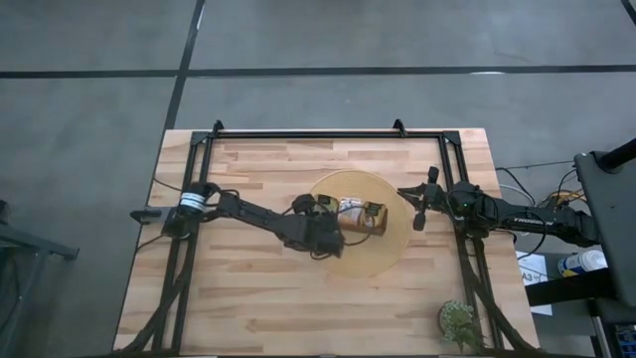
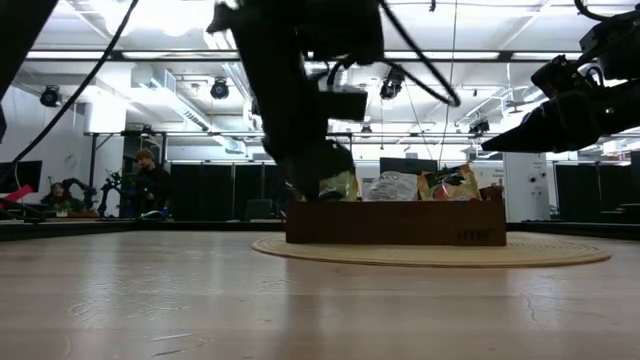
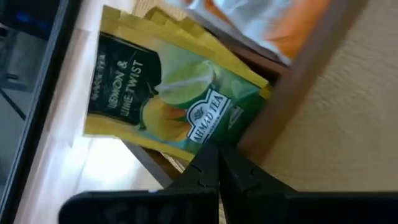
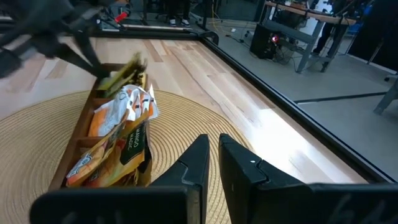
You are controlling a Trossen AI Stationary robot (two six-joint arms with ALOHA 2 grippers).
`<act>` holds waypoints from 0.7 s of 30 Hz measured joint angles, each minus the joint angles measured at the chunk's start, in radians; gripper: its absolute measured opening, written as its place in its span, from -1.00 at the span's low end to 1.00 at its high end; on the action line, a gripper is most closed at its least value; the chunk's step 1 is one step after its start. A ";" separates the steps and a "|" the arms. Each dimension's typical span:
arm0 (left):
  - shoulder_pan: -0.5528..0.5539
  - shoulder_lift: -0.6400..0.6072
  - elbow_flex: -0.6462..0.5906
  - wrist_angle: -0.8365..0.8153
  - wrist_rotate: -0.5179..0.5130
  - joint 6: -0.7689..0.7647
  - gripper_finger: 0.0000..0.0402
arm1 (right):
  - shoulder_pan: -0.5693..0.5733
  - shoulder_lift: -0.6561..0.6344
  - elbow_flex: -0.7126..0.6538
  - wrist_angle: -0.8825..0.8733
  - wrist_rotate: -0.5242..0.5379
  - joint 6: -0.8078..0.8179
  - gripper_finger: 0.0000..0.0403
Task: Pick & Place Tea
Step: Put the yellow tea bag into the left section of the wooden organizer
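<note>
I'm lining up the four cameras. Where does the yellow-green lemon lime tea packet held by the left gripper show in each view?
High view: mostly hidden under the left gripper, at the tray's left end.
Low view: yellow-green packet at the tray's left end.
Left wrist view: fills the middle.
Right wrist view: at the tray's far end.
Shared landmark: the wooden tray.
</note>
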 joint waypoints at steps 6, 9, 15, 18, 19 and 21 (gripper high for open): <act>0.026 -0.005 -0.078 0.118 -0.024 0.037 -1.00 | 0.000 0.000 0.000 0.000 0.000 -0.003 -0.83; 0.022 -0.004 -0.065 0.102 -0.019 0.039 -1.00 | 0.000 0.000 0.000 0.000 0.000 -0.003 -0.83; -0.015 0.001 0.030 0.031 0.033 0.049 -1.00 | 0.000 0.000 0.000 0.000 0.000 -0.003 -0.83; -0.032 0.001 0.079 0.023 0.025 0.069 -1.00 | 0.000 0.000 0.000 0.001 0.000 -0.001 -0.83; -0.038 0.001 0.090 0.021 0.020 0.076 -1.00 | 0.000 0.000 0.000 0.001 0.000 -0.001 -0.83; -0.046 0.000 0.110 0.017 0.018 0.088 -1.00 | 0.000 0.000 0.000 0.001 0.000 -0.002 -0.83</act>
